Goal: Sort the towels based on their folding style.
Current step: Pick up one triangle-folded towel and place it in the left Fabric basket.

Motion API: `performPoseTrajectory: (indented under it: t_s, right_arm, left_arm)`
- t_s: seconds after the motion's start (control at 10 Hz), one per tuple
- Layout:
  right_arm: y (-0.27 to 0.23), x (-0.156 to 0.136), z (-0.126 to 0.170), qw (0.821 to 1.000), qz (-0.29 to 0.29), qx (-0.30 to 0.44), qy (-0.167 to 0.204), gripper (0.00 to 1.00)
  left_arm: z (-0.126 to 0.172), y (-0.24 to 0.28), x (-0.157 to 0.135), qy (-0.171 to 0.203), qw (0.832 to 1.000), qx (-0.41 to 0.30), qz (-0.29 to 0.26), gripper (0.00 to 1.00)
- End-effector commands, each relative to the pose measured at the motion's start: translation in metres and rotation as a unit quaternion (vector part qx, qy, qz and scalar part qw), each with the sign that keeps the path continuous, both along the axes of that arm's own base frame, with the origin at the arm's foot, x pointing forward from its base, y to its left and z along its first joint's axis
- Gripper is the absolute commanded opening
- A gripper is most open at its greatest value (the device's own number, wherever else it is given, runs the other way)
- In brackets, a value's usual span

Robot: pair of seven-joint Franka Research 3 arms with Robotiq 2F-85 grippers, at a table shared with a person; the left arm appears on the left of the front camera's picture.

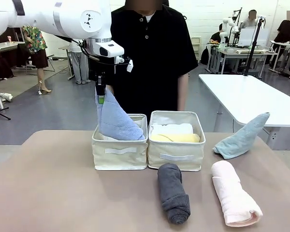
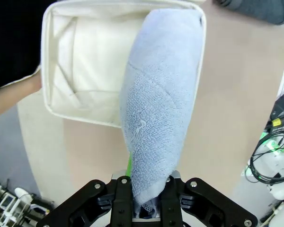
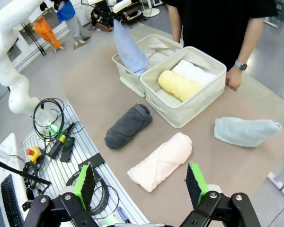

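I record left jaws clamped on the periwinkle towel (image 1: 116, 121), its lower end inside the left bin (image 1: 120, 157); right jaws wide apart, empty.

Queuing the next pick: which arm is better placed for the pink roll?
Right. The right pincer is open, empty, high above the table; the left pincer is shut on the blue towel at a bin.

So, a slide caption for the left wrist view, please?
Left hand grips the blue towel, far end in a cream bin.
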State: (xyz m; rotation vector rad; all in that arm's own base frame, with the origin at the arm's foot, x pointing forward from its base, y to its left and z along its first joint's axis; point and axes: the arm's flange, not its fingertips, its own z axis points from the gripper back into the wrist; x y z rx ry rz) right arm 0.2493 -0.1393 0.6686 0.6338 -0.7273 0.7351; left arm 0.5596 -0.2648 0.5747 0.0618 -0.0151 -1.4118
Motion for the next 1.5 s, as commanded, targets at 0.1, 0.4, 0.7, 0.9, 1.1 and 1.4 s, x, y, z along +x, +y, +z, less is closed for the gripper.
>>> performPoseTrajectory:
  t_s: [0.1, 0.4, 0.7, 0.9, 1.1, 1.4]
  right_arm:
    - [0.001, 0.001, -0.001, 1.000, 0.010, 0.014, -0.009, 1.00]
    - [0.001, 0.001, -0.001, 1.000, 0.010, 0.014, -0.009, 1.00]
    - [0.001, 0.001, -0.001, 1.000, 0.010, 0.014, -0.009, 1.00]
    - [0.001, 0.001, -0.001, 1.000, 0.010, 0.014, -0.009, 1.00]
    - [0.001, 0.001, -0.001, 1.000, 0.010, 0.014, -0.009, 1.00]
    - [0.001, 0.001, -0.001, 1.000, 0.010, 0.014, -0.009, 1.00]
  left_arm:
    - [-0.010, -0.003, 0.018, 0.031, 0.999, -0.012, 0.037, 0.16]
    - [-0.041, -0.004, 0.019, 0.041, 0.999, 0.019, 0.028, 0.16]
    - [-0.063, -0.006, 0.014, 0.032, 0.998, 0.048, 0.020, 0.16]
    - [-0.079, -0.010, 0.012, 0.027, 0.997, 0.074, 0.012, 0.16]
    - [-0.092, -0.014, 0.013, 0.026, 0.996, 0.084, -0.001, 0.16]
    - [-0.104, -0.019, 0.014, 0.053, 0.996, 0.054, -0.047, 0.16]
